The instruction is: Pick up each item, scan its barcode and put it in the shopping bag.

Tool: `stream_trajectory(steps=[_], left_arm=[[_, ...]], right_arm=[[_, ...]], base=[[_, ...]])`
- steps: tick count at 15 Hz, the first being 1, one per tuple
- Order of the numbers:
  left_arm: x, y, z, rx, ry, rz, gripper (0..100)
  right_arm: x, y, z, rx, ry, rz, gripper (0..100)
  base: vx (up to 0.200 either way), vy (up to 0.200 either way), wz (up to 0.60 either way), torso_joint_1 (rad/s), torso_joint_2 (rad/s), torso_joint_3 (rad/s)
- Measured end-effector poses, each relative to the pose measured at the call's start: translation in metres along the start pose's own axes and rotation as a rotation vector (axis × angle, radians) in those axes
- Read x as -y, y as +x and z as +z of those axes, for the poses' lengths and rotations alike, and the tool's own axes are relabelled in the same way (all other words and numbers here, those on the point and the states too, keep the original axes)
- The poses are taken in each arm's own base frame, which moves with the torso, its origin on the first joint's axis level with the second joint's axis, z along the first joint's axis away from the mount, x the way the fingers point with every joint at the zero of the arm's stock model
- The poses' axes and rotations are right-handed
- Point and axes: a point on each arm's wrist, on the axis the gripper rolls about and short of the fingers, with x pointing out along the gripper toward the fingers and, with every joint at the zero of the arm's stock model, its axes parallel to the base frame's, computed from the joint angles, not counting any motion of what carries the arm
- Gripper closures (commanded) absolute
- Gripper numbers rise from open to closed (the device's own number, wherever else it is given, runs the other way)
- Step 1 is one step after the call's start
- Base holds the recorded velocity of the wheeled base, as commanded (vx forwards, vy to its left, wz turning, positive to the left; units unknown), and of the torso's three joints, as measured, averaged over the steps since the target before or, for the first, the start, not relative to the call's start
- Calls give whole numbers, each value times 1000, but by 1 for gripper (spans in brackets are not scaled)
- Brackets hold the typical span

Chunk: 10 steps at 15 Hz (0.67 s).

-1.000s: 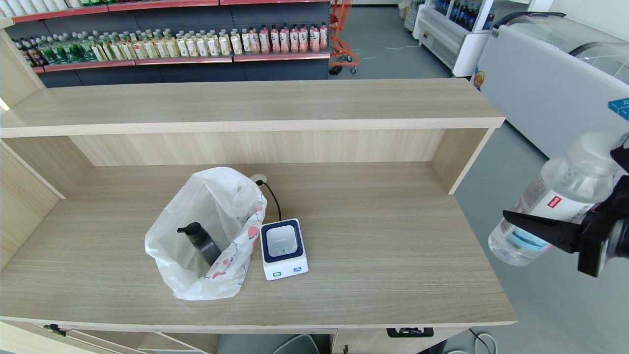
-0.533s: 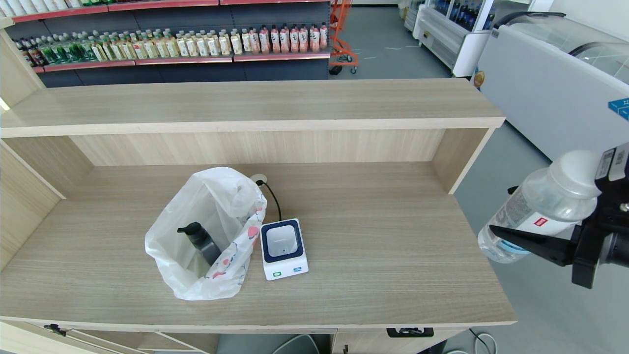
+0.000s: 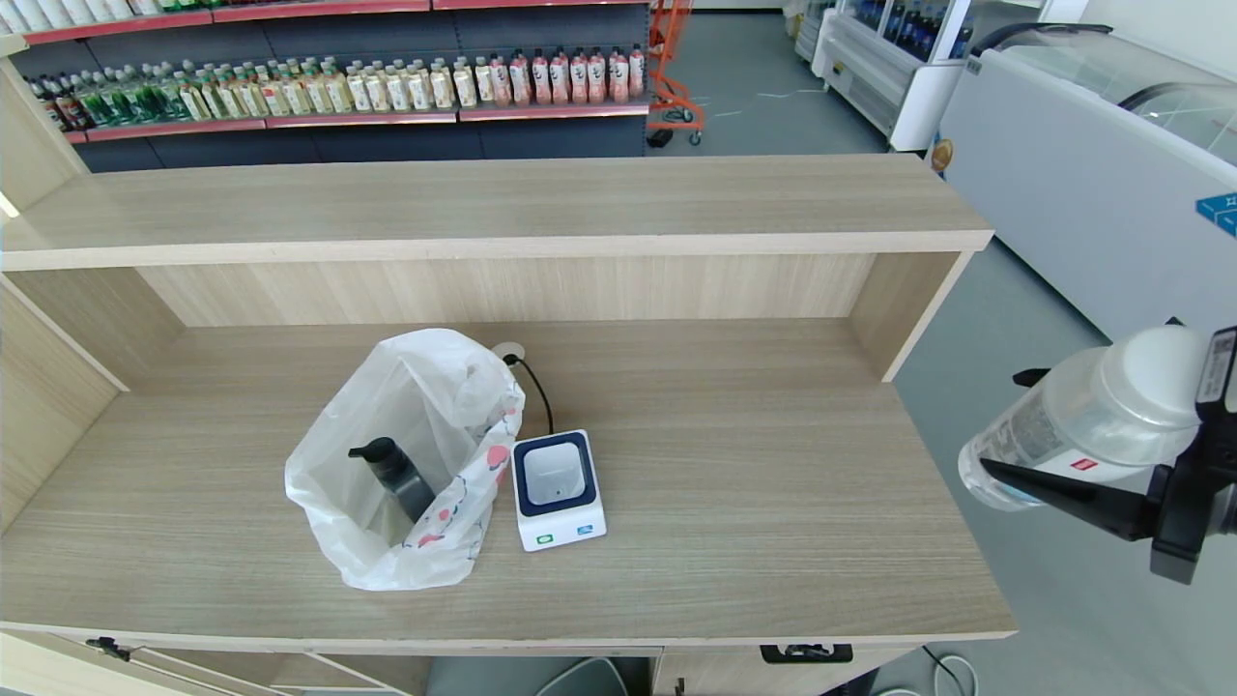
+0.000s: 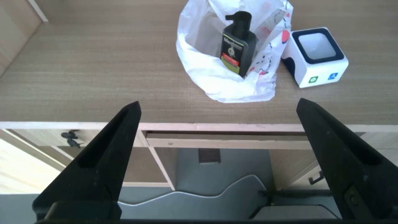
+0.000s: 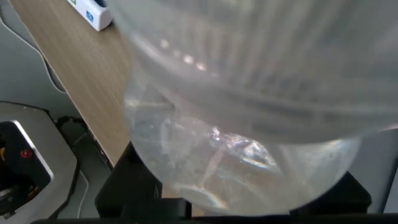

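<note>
One wooden counter (image 3: 754, 483) | drink shelves (image 3: 338, 87) behind | right gripper (image 3: 1005, 421) holds bottle (image 3: 1092, 416) | left gripper (image 4: 219, 109) wide

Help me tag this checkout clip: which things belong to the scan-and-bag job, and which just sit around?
Job: water bottle in the right hand; scanner; shopping bag; black pump bottle, already bagged.
Lying about: drink shelves, freezers, orange cart.

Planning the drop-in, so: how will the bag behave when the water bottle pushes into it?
Probably floppy: the bag is thin crumpled plastic, so its rim may fold under a nudge. It looks light and could slide on the smooth counter, though the pump bottle inside likely anchors it somewhat.
</note>
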Motion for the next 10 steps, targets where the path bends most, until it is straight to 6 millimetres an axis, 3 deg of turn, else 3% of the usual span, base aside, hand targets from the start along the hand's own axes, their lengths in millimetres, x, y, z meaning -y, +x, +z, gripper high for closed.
stream_trajectory(steps=[4, 10], left_arm=[[0, 0, 0, 0, 0, 0, 0], [0, 0, 0, 0, 0, -1, 0]], right_arm=[[-5, 0, -1, 16, -37, 36, 100], [-6, 1, 3, 38, -61, 52, 100]], base=[[0, 0, 0, 0, 0, 0], [0, 200, 0, 7, 1, 2]])
